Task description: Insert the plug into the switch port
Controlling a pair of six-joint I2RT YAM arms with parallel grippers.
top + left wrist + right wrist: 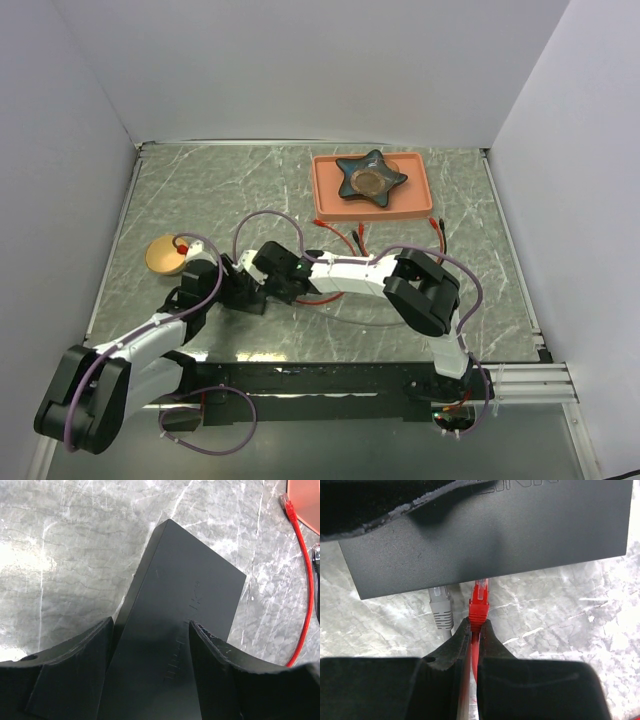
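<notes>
The matte-black switch (185,600) lies on the marble table, and its port edge shows in the right wrist view (485,530). My left gripper (150,625) is closing on the switch, one finger on each side; in the top view (232,285) it sits left of centre. My right gripper (475,626) is shut on the boot of the red plug (480,600), just right of the left one in the top view (264,272). The plug's tip is at the switch's port edge, beside a grey plug (440,609) that sits in a neighbouring port. The arms hide most of the switch in the top view.
An orange tray (325,200) at the back holds a dark star-shaped dish (370,178). A round tan disc (165,256) lies at the left. Loose red cables (345,238) lie in front of the tray, one showing in the left wrist view (306,580).
</notes>
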